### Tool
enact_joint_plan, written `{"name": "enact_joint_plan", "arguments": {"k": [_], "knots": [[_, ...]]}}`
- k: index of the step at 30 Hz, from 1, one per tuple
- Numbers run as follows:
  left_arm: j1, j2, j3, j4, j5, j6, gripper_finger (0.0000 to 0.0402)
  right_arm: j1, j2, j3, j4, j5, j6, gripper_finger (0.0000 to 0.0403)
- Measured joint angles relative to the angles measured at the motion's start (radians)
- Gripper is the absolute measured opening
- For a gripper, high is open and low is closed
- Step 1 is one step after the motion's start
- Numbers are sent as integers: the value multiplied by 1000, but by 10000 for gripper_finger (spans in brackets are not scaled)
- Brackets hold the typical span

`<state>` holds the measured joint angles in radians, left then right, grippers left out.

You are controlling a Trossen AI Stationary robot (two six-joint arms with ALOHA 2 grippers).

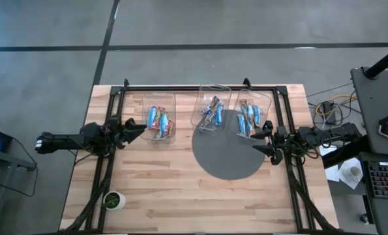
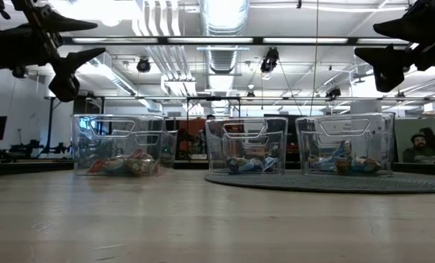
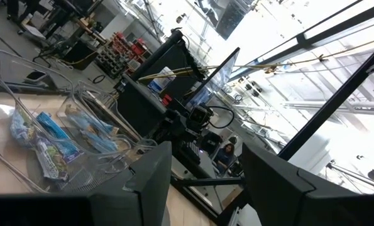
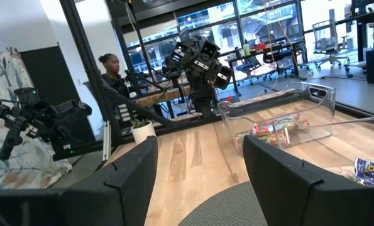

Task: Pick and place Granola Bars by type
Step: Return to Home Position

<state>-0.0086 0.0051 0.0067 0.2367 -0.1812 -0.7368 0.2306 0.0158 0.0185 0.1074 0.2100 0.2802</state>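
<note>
Granola bars lie in three clear bins along the table's far side. The left bin [image 1: 160, 121] holds multicoloured red and blue bars [image 4: 273, 132]. Purple-dark bars [image 1: 211, 112] fill the middle bin [image 1: 211, 104], and light blue bars [image 1: 249, 119] the right bin [image 1: 252, 111]. My left gripper [image 1: 140, 128] hovers open above the table just left of the left bin, pointing level toward the right. My right gripper [image 1: 260, 140] hovers open by the right bin's near right corner, pointing left. Nothing is between either pair of fingers [image 3: 150, 182] [image 4: 131, 176].
A round grey mat [image 1: 227, 153] lies under the middle and right bins and reaches toward the table's middle. A small potted plant [image 1: 113, 200] stands near the front left corner. A black frame [image 1: 200, 87] runs along the far and side edges. A person [image 4: 111, 70] sits beyond the table.
</note>
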Motion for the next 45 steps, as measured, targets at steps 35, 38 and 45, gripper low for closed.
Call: {"name": "enact_joint_plan", "arguments": {"k": [35,38,45], "knots": [[0,0,0,0,0,0,177,-63,-15,-1,2,-413,-148,224],[0,0,0,0,0,0,177,-83,-16,-1,3,-463,-145,224],[0,0,0,0,0,0,177,-102,-16,-2,2,-462,-183,224]]}}
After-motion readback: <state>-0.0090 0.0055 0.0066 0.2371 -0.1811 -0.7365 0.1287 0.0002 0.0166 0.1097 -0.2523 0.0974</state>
